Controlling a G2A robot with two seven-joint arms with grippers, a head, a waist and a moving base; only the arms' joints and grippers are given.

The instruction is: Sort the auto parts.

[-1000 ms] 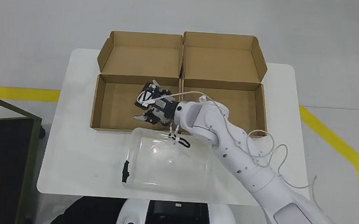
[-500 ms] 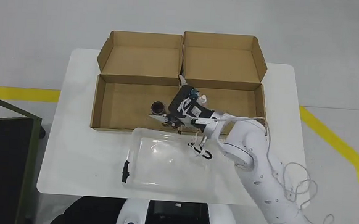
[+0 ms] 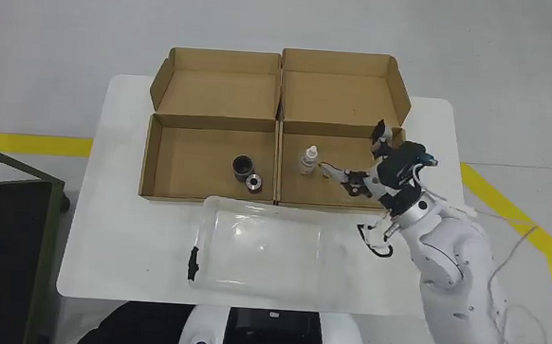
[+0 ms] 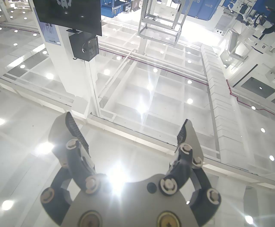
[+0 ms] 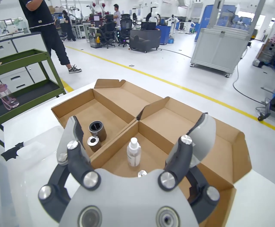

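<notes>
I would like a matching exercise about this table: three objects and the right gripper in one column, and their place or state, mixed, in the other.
1 dark metal cylinder
2 spray bottle
3 clear plastic bin
4 right gripper

A open
B in the right cardboard box
C on the table in front of the boxes
D in the left cardboard box

Pairs: 1-D, 2-B, 3-C, 4-A

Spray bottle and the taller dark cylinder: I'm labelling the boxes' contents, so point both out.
spray bottle point(image 5: 133, 155), right wrist view, on its clear body.
taller dark cylinder point(image 5: 99, 134), right wrist view, on its side wall.
</notes>
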